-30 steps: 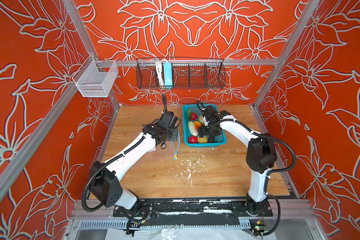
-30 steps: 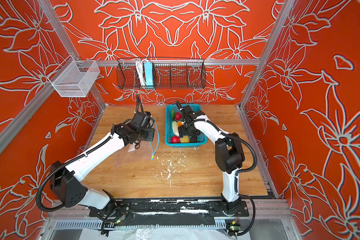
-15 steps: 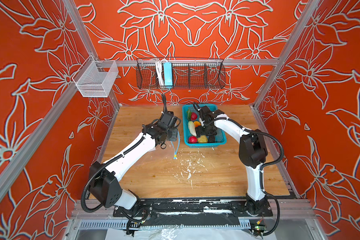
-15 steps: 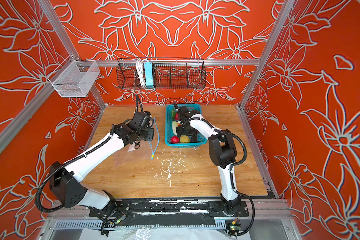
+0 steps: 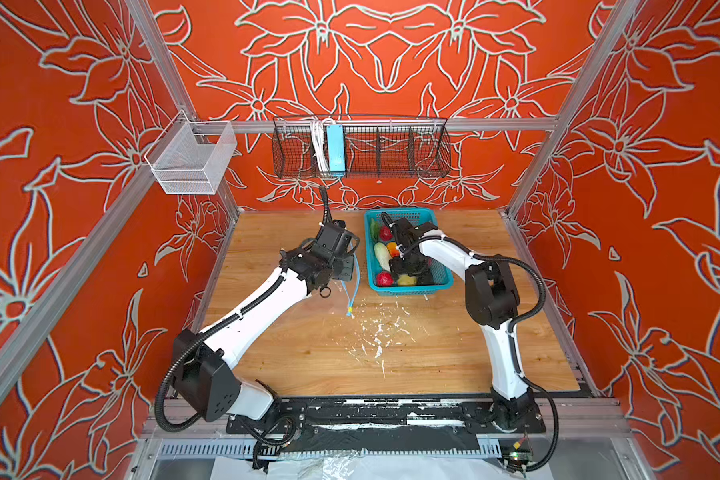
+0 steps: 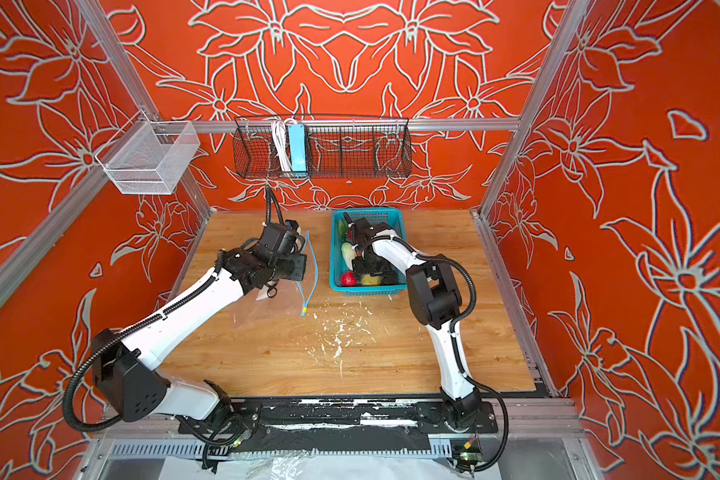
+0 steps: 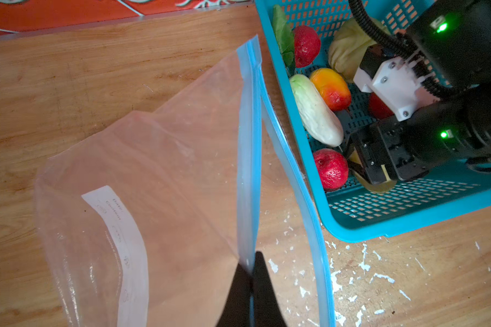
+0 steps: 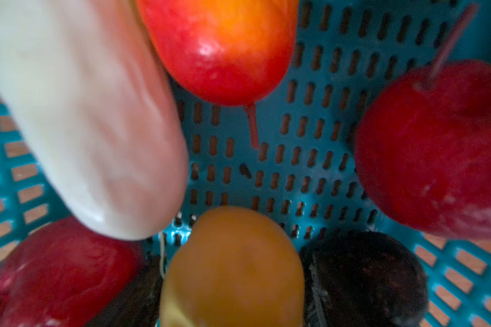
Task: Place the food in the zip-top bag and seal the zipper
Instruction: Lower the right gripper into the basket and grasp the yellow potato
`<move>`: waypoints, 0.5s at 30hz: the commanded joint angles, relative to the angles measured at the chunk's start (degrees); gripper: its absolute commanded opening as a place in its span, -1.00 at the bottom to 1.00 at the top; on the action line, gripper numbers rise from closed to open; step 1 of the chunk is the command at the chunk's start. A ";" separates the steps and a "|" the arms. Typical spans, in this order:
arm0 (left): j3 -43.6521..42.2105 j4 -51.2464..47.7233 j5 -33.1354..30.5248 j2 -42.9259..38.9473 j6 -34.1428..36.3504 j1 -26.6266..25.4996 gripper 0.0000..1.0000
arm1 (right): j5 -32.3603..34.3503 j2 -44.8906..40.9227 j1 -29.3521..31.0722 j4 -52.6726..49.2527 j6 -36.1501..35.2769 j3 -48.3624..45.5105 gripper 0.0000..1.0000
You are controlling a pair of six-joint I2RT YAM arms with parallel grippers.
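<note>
L arm (image 5: 267, 303) stretched fwd over table (image 5: 433, 353); L gripper (image 7: 251, 283) clamped on one lip of bag (image 7: 159, 175), lip held up off wood. R arm (image 5: 445, 253) bent down into basket (image 7: 380, 223); R gripper (image 7: 374, 178) spread wide astride potato (image 8: 233, 269), contact unclear. Bag clear, crinkly, label up, just beside basket; zipper (image 7: 250, 141) unsealed, blue lips parted. In basket w/ potato: cucumber (image 7: 315, 110), orange fruit (image 7: 329, 87), 3 berries (image 7: 306, 45), cabbage (image 7: 349, 48), leaf (image 7: 282, 36).
</note>
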 commanded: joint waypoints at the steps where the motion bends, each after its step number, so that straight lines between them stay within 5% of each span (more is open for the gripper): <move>1: -0.77 0.40 -0.56 -1.53 0.20 -0.12 -1.00 | 1.77 1.11 0.24 -1.79 1.32 1.51 0.52; 8: -0.84 0.40 -0.65 -1.60 0.22 -0.14 -1.00 | 0.53 0.11 0.30 -1.26 2.00 1.21 0.14; 15: -0.86 0.40 -0.65 -1.52 0.17 -0.11 -1.00 | -0.51 -2.75 0.31 -0.38 2.73 0.50 0.04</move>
